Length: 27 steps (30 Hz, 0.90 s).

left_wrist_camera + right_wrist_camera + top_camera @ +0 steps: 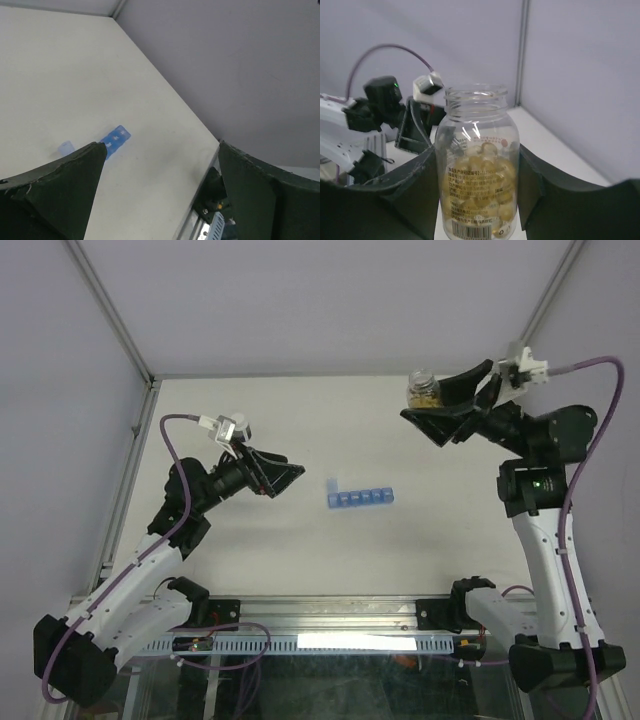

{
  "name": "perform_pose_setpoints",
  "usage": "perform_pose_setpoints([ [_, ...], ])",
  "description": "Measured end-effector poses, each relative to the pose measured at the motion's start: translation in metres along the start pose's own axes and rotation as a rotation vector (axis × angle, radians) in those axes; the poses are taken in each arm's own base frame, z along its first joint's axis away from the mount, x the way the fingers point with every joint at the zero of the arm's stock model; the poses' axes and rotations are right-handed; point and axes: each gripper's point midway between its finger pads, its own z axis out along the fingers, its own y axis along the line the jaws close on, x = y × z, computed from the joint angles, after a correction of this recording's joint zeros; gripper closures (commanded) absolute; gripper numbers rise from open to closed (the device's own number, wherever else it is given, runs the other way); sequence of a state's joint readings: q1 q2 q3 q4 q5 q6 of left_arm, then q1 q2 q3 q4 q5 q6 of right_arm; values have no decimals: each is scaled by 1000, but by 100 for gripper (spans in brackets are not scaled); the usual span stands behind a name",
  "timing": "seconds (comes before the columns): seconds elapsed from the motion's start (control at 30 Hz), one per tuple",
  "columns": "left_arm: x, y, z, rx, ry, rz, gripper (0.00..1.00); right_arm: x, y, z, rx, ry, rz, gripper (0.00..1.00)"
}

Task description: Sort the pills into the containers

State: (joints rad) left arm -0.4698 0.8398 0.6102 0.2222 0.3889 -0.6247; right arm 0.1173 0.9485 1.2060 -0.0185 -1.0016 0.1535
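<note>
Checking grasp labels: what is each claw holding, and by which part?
Right claw grips the pill bottle by its body, below the neck. Left claw is open, holding nothing.

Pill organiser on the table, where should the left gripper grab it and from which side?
Come from above and pinch the pill organiser across its narrow width near the middle, a finger on each long side. It lies flat, long and thin. One lid looks flipped open at its left end, so probably stay clear of that.
</note>
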Motion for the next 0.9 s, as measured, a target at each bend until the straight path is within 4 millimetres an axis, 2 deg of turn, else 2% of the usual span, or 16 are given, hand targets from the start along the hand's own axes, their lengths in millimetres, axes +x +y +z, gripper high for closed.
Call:
perform_pose_setpoints([
  [0.03, 0, -5, 0, 23, 6, -6, 1, -26, 5, 3, -33, -93, 36, 100],
  [0.1, 2, -15, -2, 74, 22, -15, 1, -62, 28, 1, -148, -243, 83, 100],
  [0.17, 1, -27, -5, 123, 28, -17, 1, -74, 51, -6, -247, -287, 92, 100],
  [0.23, -3, -38, -11, 166, 12, -9, 1, -77, 50, -10, -198, -267, 82, 100],
  [0.33, -8, -55, -22, 238, -25, 6, 1, -119, 34, -17, -32, -302, 37, 100],
  [0.4, -12, -63, -25, 276, -41, 11, 1, -123, 44, -23, -54, -329, 14, 100],
  [0.43, -13, -66, -26, 293, -43, 10, 1, -115, 56, -26, -110, -349, 4, 100],
  [0.5, -14, -69, -26, 311, -47, 8, 1, -89, 67, -31, -160, -336, -10, 100],
  [0.53, -14, -70, -26, 319, -46, 6, 1, -79, 57, -30, -123, -305, 4, 100],
  [0.6, -12, -72, -26, 343, -47, 2, 1, -74, 34, -26, -49, -250, -7, 100],
  [0.67, -8, -72, -26, 360, -37, -5, 1, -62, 28, -24, -60, -207, -47, 100],
  [0.7, -5, -71, -25, 363, -35, -3, 1, -43, 29, -23, -90, -168, -49, 100],
  [0.8, 5, -63, -25, 352, -22, -8, 1, 31, 30, -24, -168, -22, -76, 100],
  [0.9, 20, -47, -23, 321, -8, -11, 1, 88, 21, -20, -216, 102, -127, 100],
])
